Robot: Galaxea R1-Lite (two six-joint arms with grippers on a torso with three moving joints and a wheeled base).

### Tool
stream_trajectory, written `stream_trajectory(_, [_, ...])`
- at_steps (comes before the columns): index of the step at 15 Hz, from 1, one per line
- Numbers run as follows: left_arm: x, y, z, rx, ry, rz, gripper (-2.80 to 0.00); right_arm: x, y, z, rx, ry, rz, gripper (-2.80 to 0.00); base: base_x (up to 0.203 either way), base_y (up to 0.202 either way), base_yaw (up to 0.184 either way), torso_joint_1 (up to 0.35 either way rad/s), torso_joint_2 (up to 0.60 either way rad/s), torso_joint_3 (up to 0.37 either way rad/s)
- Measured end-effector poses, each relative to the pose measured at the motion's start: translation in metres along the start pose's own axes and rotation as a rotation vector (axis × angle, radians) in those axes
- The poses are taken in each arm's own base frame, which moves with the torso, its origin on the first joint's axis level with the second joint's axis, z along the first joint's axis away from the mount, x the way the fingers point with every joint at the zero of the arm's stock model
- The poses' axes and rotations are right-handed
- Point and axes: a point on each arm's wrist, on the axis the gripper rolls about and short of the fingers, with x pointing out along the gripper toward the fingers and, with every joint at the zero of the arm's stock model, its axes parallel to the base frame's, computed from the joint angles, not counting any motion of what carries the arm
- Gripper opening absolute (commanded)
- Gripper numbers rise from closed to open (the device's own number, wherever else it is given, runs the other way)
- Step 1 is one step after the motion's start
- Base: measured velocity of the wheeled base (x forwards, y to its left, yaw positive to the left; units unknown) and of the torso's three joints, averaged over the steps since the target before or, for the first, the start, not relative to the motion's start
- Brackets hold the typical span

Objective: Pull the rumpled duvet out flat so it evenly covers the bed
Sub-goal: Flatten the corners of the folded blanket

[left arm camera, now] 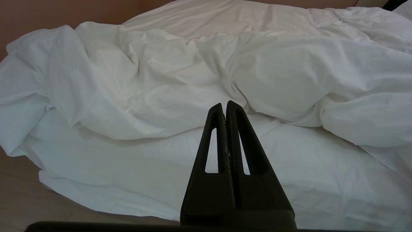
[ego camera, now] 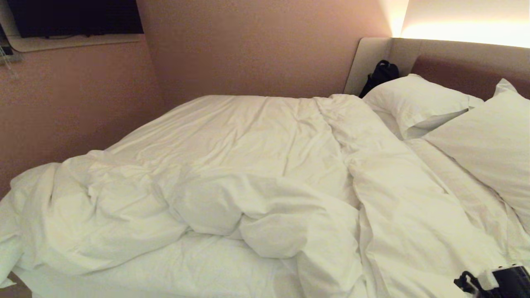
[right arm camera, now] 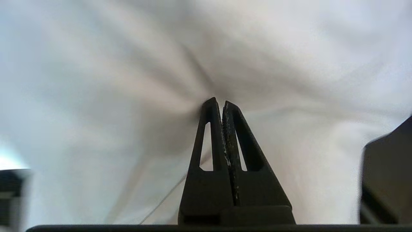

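White puffy cotton duvet (ego camera: 232, 174) lies bunched on my wide low bed (ego camera: 232, 277); my right tool (right arm camera: 219, 103) is pinched shut on its cloth, left tool (left arm camera: 224, 105) closed, empty.

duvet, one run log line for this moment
duvet: bunched on near side | right gripper: shut on duvet fold | left gripper: shut, empty, off bed
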Motion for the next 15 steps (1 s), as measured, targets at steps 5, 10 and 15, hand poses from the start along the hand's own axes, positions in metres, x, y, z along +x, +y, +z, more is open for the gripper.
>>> stream_trajectory(5, [0.0,0.0,0.0,0.0,0.0,0.0,-2.8,-0.047,0.003,0.001,-0.07,-0.294,0.085,-2.8,0.0,0.0,0.0,0.0,0.0,0.0])
stream_trajectory(10, [0.0,0.0,0.0,0.0,0.001,0.0,-2.8,-0.111,0.011,0.013,-0.133,-0.629,0.22,-2.8,0.0,0.0,0.0,0.0,0.0,0.0])
stream_trajectory(15, [0.0,0.0,0.0,0.0,0.0,0.0,-2.8,-0.144,0.017,0.016,-0.202,-0.66,0.367,-2.8,0.0,0.0,0.0,0.0,0.0,0.0])
